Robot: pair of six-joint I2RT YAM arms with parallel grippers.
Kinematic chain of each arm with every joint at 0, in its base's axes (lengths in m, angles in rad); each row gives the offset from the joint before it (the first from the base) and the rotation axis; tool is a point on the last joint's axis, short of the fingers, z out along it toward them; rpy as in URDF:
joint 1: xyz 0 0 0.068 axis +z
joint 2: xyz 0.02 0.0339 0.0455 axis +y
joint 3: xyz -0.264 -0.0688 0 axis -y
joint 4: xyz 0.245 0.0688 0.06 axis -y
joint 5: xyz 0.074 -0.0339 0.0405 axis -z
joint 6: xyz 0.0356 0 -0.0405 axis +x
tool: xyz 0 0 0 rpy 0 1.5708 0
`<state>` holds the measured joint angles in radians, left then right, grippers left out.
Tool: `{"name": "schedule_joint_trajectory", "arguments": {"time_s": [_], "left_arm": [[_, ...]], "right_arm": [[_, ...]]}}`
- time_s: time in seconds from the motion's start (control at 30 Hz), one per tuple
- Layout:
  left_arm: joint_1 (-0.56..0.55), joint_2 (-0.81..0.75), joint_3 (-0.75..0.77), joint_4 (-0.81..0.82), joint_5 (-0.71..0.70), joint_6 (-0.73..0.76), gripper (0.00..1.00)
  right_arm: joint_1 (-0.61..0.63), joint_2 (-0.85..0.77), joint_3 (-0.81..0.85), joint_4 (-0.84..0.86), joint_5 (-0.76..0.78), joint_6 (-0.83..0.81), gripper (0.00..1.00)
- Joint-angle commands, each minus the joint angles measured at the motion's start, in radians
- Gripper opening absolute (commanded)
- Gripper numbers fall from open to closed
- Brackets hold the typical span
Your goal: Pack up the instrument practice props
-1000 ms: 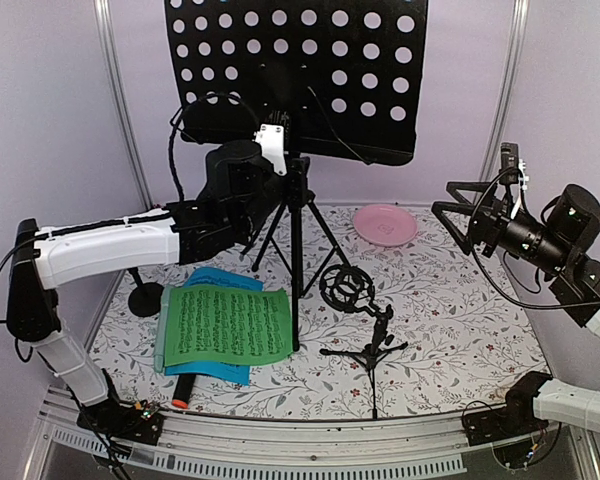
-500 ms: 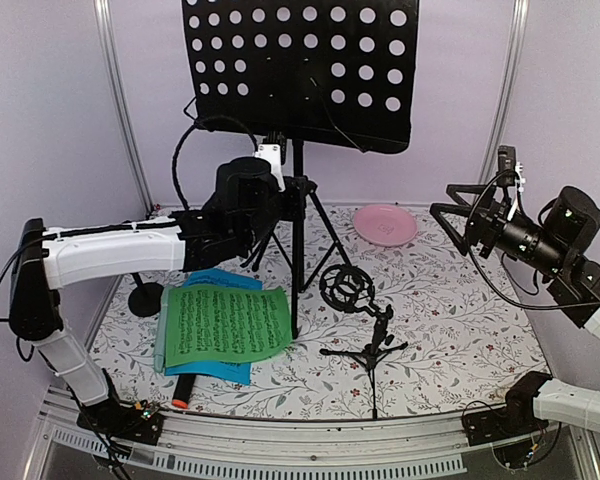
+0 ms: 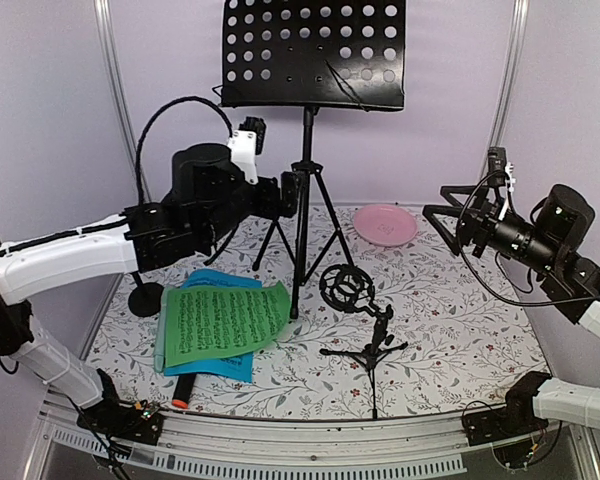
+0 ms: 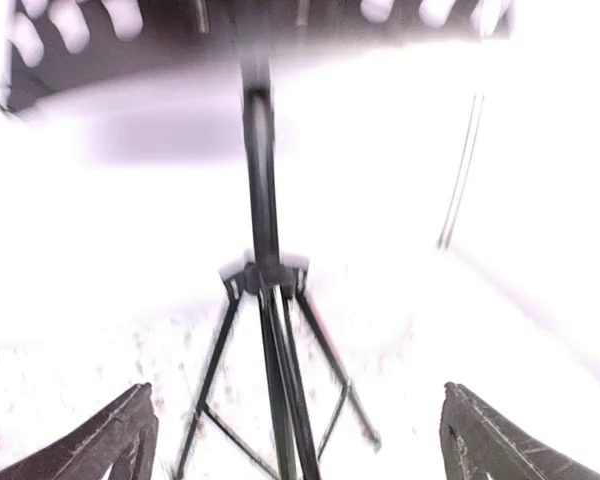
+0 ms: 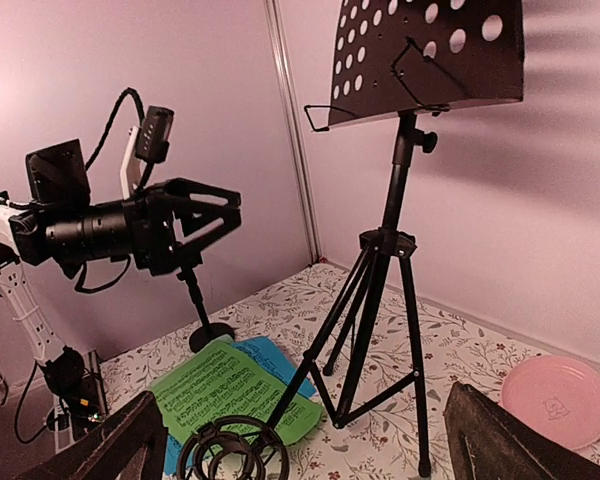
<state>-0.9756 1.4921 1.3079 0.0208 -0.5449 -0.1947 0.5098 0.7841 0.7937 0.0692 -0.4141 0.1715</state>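
Note:
The black perforated sheet-music rack [image 3: 315,50] stands upright on its tripod legs [image 3: 305,215] at the back. My left gripper [image 3: 288,193] is open just left of its pole [image 4: 263,200], which shows blurred ahead between the wide fingers [image 4: 120,440]. A green music sheet [image 3: 223,322] lies on a blue one [image 3: 220,278]. One black mic support with a ring mount [image 3: 345,287] stands mid-table, and another with a round base [image 3: 145,298] stands at the left. A black microphone [image 3: 183,388] lies near the front edge. My right gripper [image 3: 450,215] hangs open and empty at the right.
A round pink plate [image 3: 385,224] lies at the back right, also in the right wrist view [image 5: 560,400]. The purple walls and metal posts [image 3: 115,110] close in the table. The floral cloth [image 3: 460,320] is bare on the right.
The left gripper opened and let go of the stand's pole, drawing back a little. The rack, tilted toward the camera before, swung upright.

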Motion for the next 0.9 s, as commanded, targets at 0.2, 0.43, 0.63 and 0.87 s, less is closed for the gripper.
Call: {"name": "schedule_joint_trajectory", "arguments": {"time_s": [0.2,0.43,0.63,0.87], "left_arm": [[0.37,1.178,1.573,-0.588,0.391,-0.253,0.99],[0.37,1.012,1.034,-0.267,0.377,-0.214,0.16],[0.336,1.023,1.094,-0.148,0.358,-0.149,0.0],[0.286,0.916,0.973,-0.076,0.27,-0.035,0.0]], "right_arm": [[0.004,0.153,0.146,-0.028,0.027,-0.161,0.99],[0.009,0.064,0.019,0.102,0.13,-0.065,0.99],[0.01,0.057,0.005,0.139,0.161,-0.025,0.99],[0.01,0.104,0.031,0.142,0.151,-0.053,0.99]]}}
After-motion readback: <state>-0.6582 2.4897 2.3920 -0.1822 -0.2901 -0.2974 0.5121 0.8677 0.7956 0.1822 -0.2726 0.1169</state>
